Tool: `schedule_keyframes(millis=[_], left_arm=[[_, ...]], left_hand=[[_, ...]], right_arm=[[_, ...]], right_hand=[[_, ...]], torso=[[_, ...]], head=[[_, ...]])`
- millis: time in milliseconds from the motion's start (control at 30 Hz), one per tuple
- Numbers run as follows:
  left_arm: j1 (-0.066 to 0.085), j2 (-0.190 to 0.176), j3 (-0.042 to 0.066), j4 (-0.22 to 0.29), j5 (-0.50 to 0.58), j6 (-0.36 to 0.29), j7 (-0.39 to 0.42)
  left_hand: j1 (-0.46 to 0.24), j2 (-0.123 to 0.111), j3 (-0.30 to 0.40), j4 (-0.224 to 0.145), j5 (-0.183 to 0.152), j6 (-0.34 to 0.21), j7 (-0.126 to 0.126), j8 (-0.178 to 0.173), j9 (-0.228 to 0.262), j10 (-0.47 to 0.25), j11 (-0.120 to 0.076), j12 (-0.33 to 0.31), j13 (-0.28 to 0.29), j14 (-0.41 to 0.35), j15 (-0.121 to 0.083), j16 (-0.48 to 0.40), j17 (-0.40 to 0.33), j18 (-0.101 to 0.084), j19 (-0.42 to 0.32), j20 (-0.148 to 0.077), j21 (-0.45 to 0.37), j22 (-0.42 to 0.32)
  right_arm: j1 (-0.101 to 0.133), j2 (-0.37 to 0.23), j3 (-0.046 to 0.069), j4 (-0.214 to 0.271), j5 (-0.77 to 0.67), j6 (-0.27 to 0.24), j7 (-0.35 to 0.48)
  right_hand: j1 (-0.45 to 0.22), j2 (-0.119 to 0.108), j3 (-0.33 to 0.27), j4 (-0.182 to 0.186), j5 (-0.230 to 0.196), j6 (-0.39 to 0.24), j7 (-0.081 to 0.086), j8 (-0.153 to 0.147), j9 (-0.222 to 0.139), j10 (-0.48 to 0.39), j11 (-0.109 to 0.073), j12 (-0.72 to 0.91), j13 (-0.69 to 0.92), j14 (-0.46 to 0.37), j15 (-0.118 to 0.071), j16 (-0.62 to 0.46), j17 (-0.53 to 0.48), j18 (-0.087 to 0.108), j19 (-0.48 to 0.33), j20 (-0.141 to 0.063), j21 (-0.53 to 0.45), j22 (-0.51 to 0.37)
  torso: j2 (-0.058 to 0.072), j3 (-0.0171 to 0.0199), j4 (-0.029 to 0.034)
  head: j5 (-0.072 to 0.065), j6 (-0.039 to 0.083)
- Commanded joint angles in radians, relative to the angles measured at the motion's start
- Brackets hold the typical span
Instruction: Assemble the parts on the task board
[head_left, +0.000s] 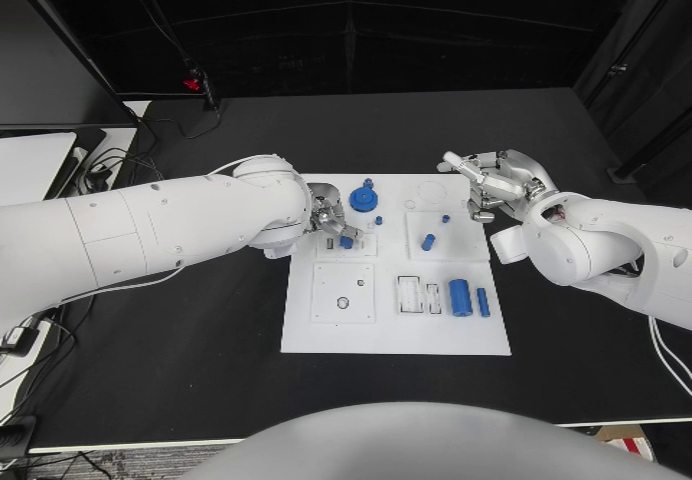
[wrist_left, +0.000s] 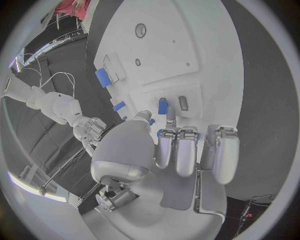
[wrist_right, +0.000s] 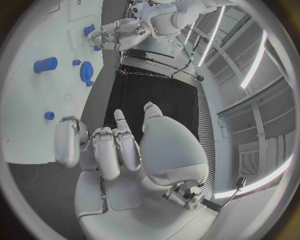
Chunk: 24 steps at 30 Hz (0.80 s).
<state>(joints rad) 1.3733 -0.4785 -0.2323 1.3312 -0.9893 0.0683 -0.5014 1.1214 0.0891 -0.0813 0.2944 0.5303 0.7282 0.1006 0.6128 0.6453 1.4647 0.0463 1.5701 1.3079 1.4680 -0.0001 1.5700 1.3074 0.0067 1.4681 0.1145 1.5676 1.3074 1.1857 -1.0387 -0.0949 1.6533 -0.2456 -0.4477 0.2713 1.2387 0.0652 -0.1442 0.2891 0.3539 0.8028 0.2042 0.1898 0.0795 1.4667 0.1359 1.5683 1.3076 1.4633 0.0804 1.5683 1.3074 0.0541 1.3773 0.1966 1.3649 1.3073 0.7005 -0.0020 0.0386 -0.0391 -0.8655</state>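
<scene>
Task board (head_left: 394, 335): white plate, centre of black tabletop (head_left: 173, 380).

Left hand (head_left: 330, 222): over the board's upper-left section, fingers pointing down at a small blue part (head_left: 346, 242) standing there. Left wrist view shows fingertips (wrist_left: 167, 148) just above the board w/ a blue piece (wrist_left: 162, 106) and an empty dark-grey slot (wrist_left: 183, 103) beyond them. Contact w/ the part cannot be told; grasp state cannot be told.

Right hand (head_left: 495, 183): at the board's upper-right corner, raised clear of the surface, fingers apart, nothing held, i.e. released.

Parts on board:
- Blue gear (head_left: 364, 197), upper middle, just right of left hand.
- Small blue peg (head_left: 379, 220), below gear.
- Short blue cylinder (head_left: 428, 241), lying tilted, upper-right section.
- Tiny blue stud (head_left: 446, 218), just above-right of that cylinder.
- Large blue cylinder (head_left: 460, 297), lying lower right.
- Slim blue bar (head_left: 483, 302), right beside large cyl., near board's right edge.
- Rectangular slots (head_left: 420, 294), left of large cyl.
</scene>
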Motion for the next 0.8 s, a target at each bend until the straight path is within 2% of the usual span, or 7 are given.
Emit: schedule_keyframes(millis=[33,400,800], left_arm=[[-0.004,-0.005,-0.003,0.004,-0.003,0.030,-0.012],[-0.004,-0.025,-0.003,0.020,-0.003,0.026,-0.015],[-0.004,-0.020,-0.003,0.015,0.005,-0.010,0.018]], left_hand=[[-0.004,0.009,0.005,0.000,0.007,0.013,-0.002,0.007,0.002,0.106,-0.005,0.001,0.263,0.103,0.001,0.001,0.263,-0.007,0.103,0.004,0.003,0.263],[-0.012,0.011,0.003,0.000,0.008,0.026,-0.007,0.016,0.006,0.106,-0.009,0.001,0.263,0.103,-0.003,0.001,0.263,-0.007,0.103,0.002,0.003,0.263],[-0.058,0.013,-0.015,0.001,0.006,0.012,-0.004,0.011,0.008,0.106,-0.009,0.001,0.263,0.103,-0.005,0.001,0.263,-0.007,0.103,-0.002,0.003,0.263]], right_arm=[[0.001,0.001,0.000,0.000,0.003,0.005,0.002],[0.000,0.001,0.000,-0.002,0.003,0.006,0.000],[-0.004,0.001,0.000,-0.003,0.003,0.007,-0.004]], right_hand=[[0.000,0.009,-0.004,-0.001,0.004,-0.008,0.011,0.006,0.002,0.104,0.009,0.003,0.263,0.107,0.007,0.002,0.263,0.008,-0.002,-0.002,-0.001,0.180],[0.002,0.010,-0.004,-0.002,0.005,-0.009,0.011,0.008,0.002,0.104,0.009,0.003,0.263,0.107,0.007,0.002,0.263,0.008,-0.002,-0.002,-0.001,0.180],[0.004,0.011,-0.004,-0.002,0.007,-0.010,0.012,0.010,0.002,0.104,0.009,0.003,0.263,0.107,0.007,0.002,0.263,0.008,-0.002,-0.001,0.000,0.180]], torso=[[0.000,0.0000,0.0004],[0.000,-0.0004,0.0000],[0.000,-0.0001,-0.0007]], head=[[0.000,0.000],[-0.002,0.000],[-0.001,0.000]])
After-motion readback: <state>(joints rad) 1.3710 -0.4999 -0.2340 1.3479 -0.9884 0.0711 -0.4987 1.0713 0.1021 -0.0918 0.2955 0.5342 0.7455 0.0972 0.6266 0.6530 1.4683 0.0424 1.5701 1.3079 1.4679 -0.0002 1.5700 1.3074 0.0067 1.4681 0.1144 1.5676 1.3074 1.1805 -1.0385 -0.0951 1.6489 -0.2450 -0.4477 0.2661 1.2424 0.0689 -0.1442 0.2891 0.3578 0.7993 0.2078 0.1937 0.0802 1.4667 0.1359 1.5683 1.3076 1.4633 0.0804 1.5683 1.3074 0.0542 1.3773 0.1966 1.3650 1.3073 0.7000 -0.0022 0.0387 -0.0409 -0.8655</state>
